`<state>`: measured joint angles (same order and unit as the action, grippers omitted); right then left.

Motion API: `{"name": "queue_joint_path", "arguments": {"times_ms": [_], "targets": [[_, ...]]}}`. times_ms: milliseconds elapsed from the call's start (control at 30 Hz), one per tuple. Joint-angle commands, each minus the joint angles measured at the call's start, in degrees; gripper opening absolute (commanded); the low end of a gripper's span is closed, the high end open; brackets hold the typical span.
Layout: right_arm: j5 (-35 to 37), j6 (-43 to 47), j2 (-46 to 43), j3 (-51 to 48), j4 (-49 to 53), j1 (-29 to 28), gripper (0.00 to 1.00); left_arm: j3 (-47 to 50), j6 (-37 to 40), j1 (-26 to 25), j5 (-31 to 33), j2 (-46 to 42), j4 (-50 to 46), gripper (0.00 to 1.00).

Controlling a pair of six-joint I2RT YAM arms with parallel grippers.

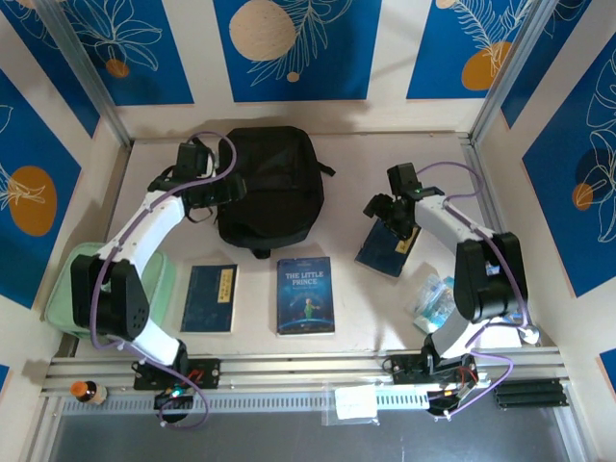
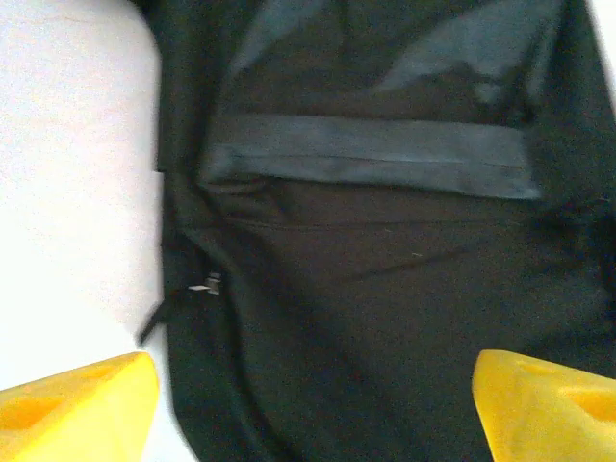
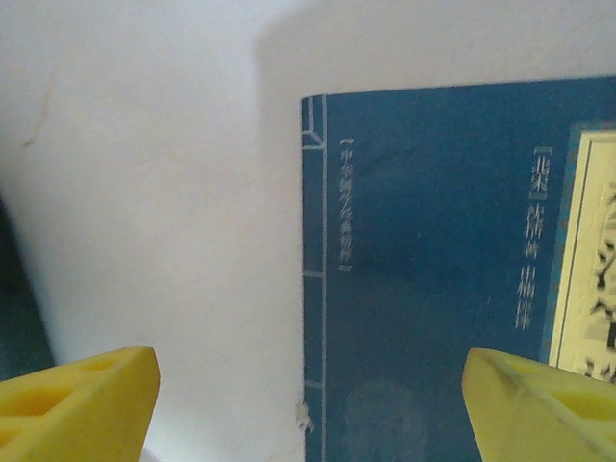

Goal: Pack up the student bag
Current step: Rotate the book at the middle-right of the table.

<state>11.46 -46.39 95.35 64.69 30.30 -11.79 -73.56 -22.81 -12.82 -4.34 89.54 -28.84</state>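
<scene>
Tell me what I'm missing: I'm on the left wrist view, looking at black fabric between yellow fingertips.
Observer: That fabric is the student bag, lying flat at the back of the table.
Operator: Where are the books?
Observer: Two lie in front of the bag: a dark blue book and The Little Prince.
Operator: And the right arm?
Observer: The right tool is open above a third blue book, right of the bag, not gripping it.

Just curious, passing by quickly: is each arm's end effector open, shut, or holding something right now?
Left end effector: open, holding nothing, over the black backpack.
Right end effector: open, holding nothing, over the blue book.
</scene>
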Motion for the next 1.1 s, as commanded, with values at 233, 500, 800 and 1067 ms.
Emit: {"name": "queue_joint_path", "arguments": {"times_ms": [233,500,800,1067], "targets": [[-3.70,2.41,10.75,6.96,3.71,1.35,0.81,-3.98,-1.00,-10.97,-7.97,2.53,-1.33,0.93],[-18.02,0.49,12.45,3.91,-3.29,0.47,0.76,-9.49,-2.92,-17.35,-11.15,8.87,-0.57,1.00],[-25.93,2.08,4.12,-0.41,-10.56,2.82,0.70,-15.82,-5.68,-24.00,-14.55,16.09,0.90,0.99],[-6.46,8.07,-5.64,-3.92,2.43,4.36,0.69,-20.61,-7.51,-29.08,-14.84,23.95,2.88,0.95]]}}
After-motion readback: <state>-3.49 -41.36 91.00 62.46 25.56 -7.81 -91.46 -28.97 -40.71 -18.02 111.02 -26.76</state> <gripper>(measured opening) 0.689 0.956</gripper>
